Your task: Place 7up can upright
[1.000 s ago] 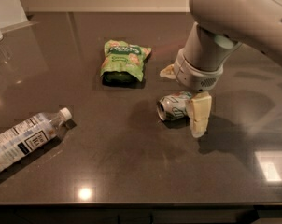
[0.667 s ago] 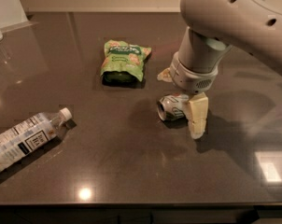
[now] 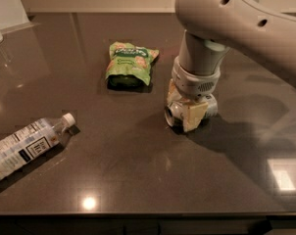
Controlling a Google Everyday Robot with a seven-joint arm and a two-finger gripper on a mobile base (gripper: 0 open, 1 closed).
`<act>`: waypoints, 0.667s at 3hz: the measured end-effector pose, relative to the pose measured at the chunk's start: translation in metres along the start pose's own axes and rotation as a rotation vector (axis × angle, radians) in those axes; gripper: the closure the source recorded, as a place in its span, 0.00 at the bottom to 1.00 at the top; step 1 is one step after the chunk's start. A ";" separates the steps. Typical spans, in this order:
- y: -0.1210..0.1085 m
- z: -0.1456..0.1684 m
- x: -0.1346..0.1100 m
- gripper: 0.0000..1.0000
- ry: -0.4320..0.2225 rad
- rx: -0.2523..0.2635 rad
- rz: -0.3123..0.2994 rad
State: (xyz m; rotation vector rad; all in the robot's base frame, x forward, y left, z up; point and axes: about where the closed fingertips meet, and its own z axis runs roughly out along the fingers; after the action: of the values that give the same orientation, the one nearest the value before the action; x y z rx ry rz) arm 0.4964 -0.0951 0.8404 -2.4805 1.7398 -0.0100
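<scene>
We can read no words: the print on the water bottle (image 3: 26, 146) near the counter's (image 3: 138, 175) left edge and on the green bag (image 3: 130, 65) is illegible. The gripper (image 3: 186, 106) sits at the 7up can (image 3: 210, 105), mid-counter.

Dark table (image 3: 138, 175), snack bag (image 3: 130, 65), water bottle (image 3: 28, 145), hand (image 3: 187, 110) clasping 7up can (image 3: 211, 106)

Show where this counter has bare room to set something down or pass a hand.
Free: the front strip from the water bottle to the right edge, and the patch between bottle and green snack bag. Crowded: centre-right, where the end effector sits over the 7up can beside the bag.
</scene>
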 end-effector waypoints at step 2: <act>-0.011 -0.022 0.002 0.88 -0.043 -0.004 0.075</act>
State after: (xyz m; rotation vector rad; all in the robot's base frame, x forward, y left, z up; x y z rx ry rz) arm 0.5058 -0.0956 0.8629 -2.3983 1.8153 0.0521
